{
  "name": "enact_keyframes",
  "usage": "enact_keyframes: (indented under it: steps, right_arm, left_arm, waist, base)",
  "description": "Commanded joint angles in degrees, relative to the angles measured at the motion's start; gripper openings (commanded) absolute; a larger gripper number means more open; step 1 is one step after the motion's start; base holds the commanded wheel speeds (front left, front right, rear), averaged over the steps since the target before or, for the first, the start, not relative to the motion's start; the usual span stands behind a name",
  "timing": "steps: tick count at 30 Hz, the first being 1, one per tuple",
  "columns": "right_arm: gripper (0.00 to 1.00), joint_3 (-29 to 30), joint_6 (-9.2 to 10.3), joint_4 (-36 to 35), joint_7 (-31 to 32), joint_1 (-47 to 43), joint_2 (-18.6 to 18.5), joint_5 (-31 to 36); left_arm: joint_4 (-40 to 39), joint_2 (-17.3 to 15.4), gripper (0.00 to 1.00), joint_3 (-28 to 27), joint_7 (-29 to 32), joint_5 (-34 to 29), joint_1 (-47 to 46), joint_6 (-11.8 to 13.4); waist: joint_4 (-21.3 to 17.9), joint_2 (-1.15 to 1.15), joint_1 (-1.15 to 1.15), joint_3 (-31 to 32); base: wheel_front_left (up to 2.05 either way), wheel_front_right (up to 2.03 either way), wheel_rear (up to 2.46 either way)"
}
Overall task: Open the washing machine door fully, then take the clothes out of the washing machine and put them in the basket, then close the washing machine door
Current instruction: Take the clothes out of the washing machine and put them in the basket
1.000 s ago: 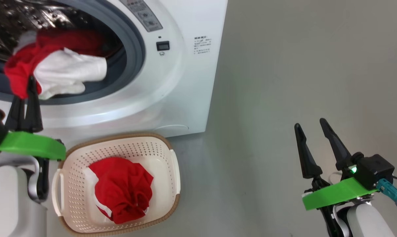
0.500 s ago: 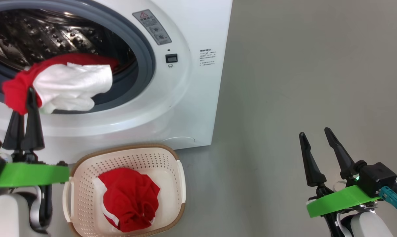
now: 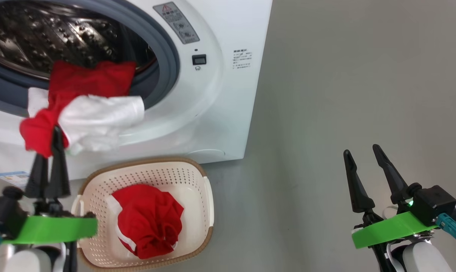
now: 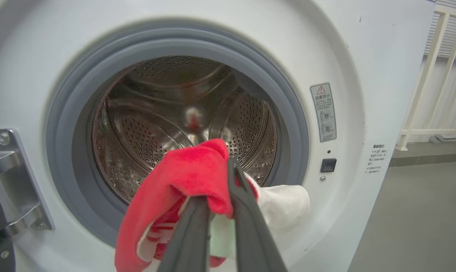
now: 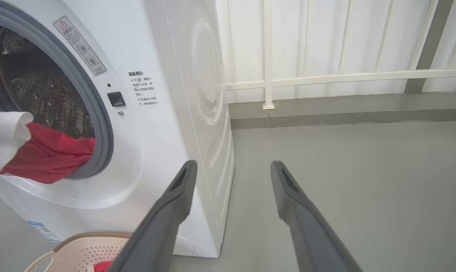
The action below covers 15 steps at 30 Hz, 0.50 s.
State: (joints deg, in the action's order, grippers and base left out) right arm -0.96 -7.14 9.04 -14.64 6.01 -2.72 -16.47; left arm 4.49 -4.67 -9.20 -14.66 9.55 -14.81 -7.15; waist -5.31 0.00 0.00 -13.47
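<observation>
Unloading step in hand: left gripper (image 3: 51, 141) clamped on red-and-white clothes (image 3: 88, 113) hanging over the washing machine (image 3: 231, 113) opening lip, just above the basket (image 3: 197, 177). Red garment (image 3: 148, 219) already in the basket. Right gripper (image 3: 360, 149) spread open, empty, well apart. Next, likely: swing over the basket and release.

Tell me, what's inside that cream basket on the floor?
One crumpled red garment with white trim lies in the basket. It covers the middle of the bottom, so anything beneath it cannot be seen.
</observation>
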Motion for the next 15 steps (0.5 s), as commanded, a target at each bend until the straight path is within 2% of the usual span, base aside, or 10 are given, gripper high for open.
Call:
enact_keyframes:
  steps: [1,7,15]
  right_arm:
    - [1.00,-1.46,-0.35,-1.76,-0.36,1.43,-0.16,0.51]
    - [1.00,-1.81,-0.35,-2.00,-0.36,2.61,-0.16,0.27]
    - [1.00,-2.82,-0.35,-2.32,-0.36,4.69,-0.16,-0.62]
  left_arm:
    - [-0.02,-0.76,0.00,-0.93,-0.34,-0.21,0.86,-0.26]
    - [4.33,-0.16,0.00,0.51,-0.34,-0.19,1.28,-0.28]
    - [14.19,-0.20,0.00,1.58,-0.34,-0.62,-0.17,-0.31]
  waist:
    - [-0.23,0.00,0.00,-1.52]
    - [-0.60,0.00,0.00,-3.98]
    - [-1.60,0.00,0.00,-8.68]
  base:
    - [0.00,0.00,0.00]
    - [0.00,0.00,0.00]
    - [0.00,0.00,0.00]
